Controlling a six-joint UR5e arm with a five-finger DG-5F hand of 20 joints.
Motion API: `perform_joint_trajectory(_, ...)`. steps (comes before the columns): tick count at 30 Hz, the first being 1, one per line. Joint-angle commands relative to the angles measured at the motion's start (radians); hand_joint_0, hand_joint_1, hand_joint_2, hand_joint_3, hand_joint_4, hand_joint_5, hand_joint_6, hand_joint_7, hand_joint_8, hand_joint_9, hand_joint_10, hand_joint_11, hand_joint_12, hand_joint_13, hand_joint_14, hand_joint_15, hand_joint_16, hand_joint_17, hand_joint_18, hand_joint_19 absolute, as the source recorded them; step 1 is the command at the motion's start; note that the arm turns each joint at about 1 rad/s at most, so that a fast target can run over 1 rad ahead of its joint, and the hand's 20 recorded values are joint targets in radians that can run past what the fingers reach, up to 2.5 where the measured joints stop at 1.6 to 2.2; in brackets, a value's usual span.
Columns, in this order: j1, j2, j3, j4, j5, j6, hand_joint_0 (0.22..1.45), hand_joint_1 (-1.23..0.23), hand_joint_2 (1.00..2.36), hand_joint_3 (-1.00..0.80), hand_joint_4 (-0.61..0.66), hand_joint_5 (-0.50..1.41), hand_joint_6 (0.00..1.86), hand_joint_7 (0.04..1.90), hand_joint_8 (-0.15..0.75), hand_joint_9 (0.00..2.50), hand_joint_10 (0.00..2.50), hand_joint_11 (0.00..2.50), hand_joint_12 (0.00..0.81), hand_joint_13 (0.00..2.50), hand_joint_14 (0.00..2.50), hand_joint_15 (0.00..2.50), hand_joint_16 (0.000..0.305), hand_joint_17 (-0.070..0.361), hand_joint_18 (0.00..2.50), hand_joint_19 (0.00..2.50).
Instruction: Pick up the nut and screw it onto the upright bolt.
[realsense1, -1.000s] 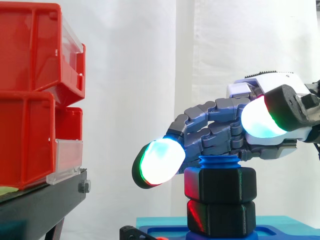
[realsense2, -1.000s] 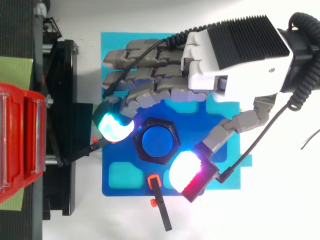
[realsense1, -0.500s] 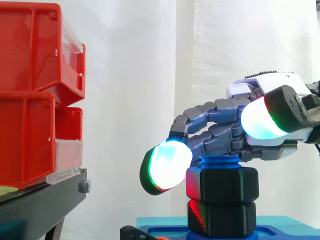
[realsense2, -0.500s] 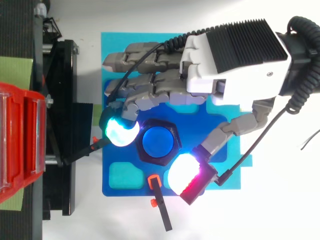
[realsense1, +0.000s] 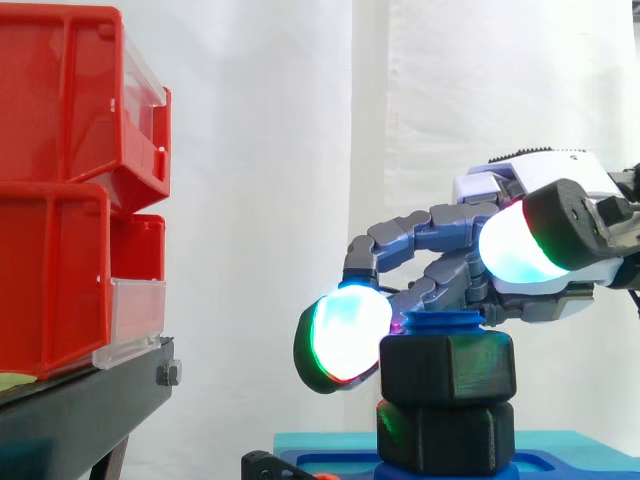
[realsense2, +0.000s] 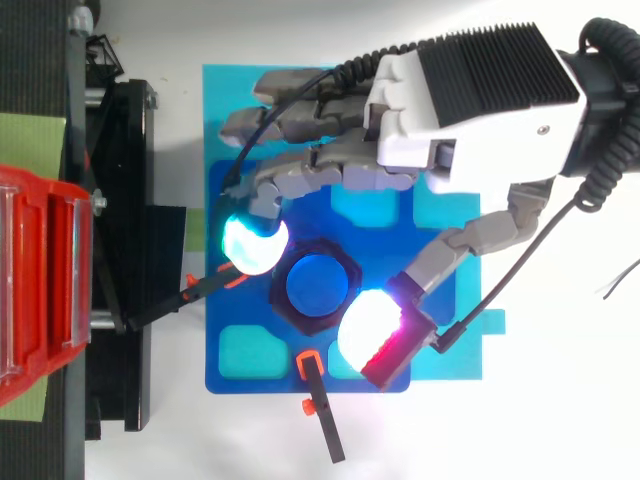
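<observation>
The black hexagonal plastic nut (realsense1: 447, 368) is seen already threaded onto the blue upright bolt (realsense2: 315, 283). Only the bolt's top turns show above it, and it sits close upon a second black hexagonal nut (realsense1: 445, 437) lower on the same bolt. The bolt is carried by a blue moulded fixture plate (realsense2: 218, 375).

The hand (realsense2: 470, 90) is held partly closed over the bolt. One curled finger's glowing pad (realsense1: 345, 338) is pressed against the nut's side, and the thumb pad (realsense2: 368, 328) is set at the opposite corner, so the nut is taken to be pinched between them. The thumb's contact cannot be confirmed, since in the side view it appears higher than the nut. The other fingers are extended above the plate.

The task is judged to be nearly finished. Since little travel seems to be left, the nut could be jammed against the lower nut if turning is forced. The rounded pad could also slip off a corner of the hexagon, so that a stroke would be lost. If the thumb is indeed clear, the nut is being pushed from one side only. It could then be tilted and bound on the thread.
</observation>
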Motion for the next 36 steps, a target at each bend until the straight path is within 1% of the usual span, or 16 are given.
perform_joint_trajectory(1,-0.004,0.000,0.000,-0.001,-0.001,0.000,0.46,-0.52,1.00,-0.50,0.26,-0.02,0.50,1.18,0.283,0.70,0.00,0.00,0.360,0.26,0.00,0.00,0.052,0.118,0.00,0.00)
perform_joint_trajectory(3,-0.006,0.000,0.000,-0.006,-0.001,0.000,0.46,-0.52,1.00,-0.50,0.26,-0.01,0.50,1.19,0.279,0.72,0.00,0.00,0.359,0.27,0.00,0.00,0.051,0.115,0.00,0.00)
perform_joint_trajectory(4,-0.007,0.000,0.000,-0.007,-0.002,0.000,0.46,-0.52,1.00,-0.50,0.24,0.00,0.50,1.20,0.274,0.74,0.00,0.00,0.358,0.28,0.00,0.00,0.051,0.115,0.00,0.00)
perform_joint_trajectory(8,-0.012,0.000,0.000,-0.030,-0.004,0.000,0.46,-0.52,1.00,-0.50,0.22,0.02,0.50,1.22,0.265,0.81,0.00,0.00,0.350,0.33,0.00,0.00,0.049,0.111,0.00,0.00)
perform_joint_trajectory(9,-0.010,0.000,0.000,-0.032,-0.004,0.000,0.47,-0.52,1.00,-0.50,0.22,0.02,0.50,1.23,0.261,0.84,0.00,0.00,0.346,0.36,0.00,0.00,0.048,0.109,0.00,0.00)
perform_joint_trajectory(13,-0.010,0.000,0.000,-0.029,-0.002,0.000,0.47,-0.52,1.00,-0.50,0.19,0.04,0.50,1.24,0.257,0.92,0.00,0.00,0.340,0.40,0.00,0.00,0.046,0.104,0.06,0.00)
perform_joint_trajectory(15,-0.012,0.000,0.000,-0.029,-0.001,0.000,0.47,-0.52,1.00,-0.50,0.19,0.04,0.50,1.25,0.250,0.97,0.00,0.00,0.333,0.43,0.00,0.00,0.045,0.102,0.08,0.00)
perform_joint_trajectory(16,-0.012,0.000,0.000,-0.029,-0.001,0.000,0.47,-0.52,1.00,-0.50,0.18,0.05,0.50,1.25,0.258,1.01,0.00,0.00,0.332,0.45,0.00,0.00,0.045,0.100,0.10,0.00)
perform_joint_trajectory(18,-0.012,0.000,0.000,-0.029,-0.002,0.000,0.48,-0.52,1.00,-0.50,0.15,0.05,0.50,1.26,0.244,1.06,0.00,0.00,0.329,0.49,0.00,0.00,0.043,0.098,0.15,0.00)
perform_joint_trajectory(26,-0.021,0.000,0.002,-0.037,-0.005,-0.001,0.48,-0.49,1.00,-0.50,0.13,0.06,0.50,1.27,0.229,1.16,0.00,0.00,0.316,0.57,0.00,0.00,0.041,0.093,0.23,0.00)
perform_joint_trajectory(31,-0.027,0.003,0.002,-0.069,-0.007,-0.003,0.48,-0.48,1.00,-0.50,0.12,0.07,0.50,1.28,0.221,1.23,0.00,0.00,0.306,0.66,0.00,0.00,0.040,0.091,0.32,0.04)
perform_joint_trajectory(32,-0.029,0.009,0.002,-0.076,-0.008,-0.003,0.48,-0.48,1.00,-0.50,0.11,0.07,0.50,1.29,0.218,1.28,0.00,0.00,0.306,0.66,0.00,0.00,0.040,0.089,0.36,0.05)
perform_joint_trajectory(33,-0.032,0.011,0.002,-0.086,-0.010,-0.008,0.48,-0.48,1.00,-0.50,0.11,0.07,0.50,1.29,0.211,1.30,0.00,0.00,0.300,0.73,0.00,0.00,0.039,0.089,0.42,0.07)
perform_joint_trajectory(36,-0.038,0.023,0.000,-0.116,-0.010,-0.017,0.49,-0.48,1.00,-0.50,0.10,0.08,0.50,1.30,0.194,1.44,0.00,0.04,0.285,0.81,0.00,0.01,0.037,0.084,0.49,0.10)
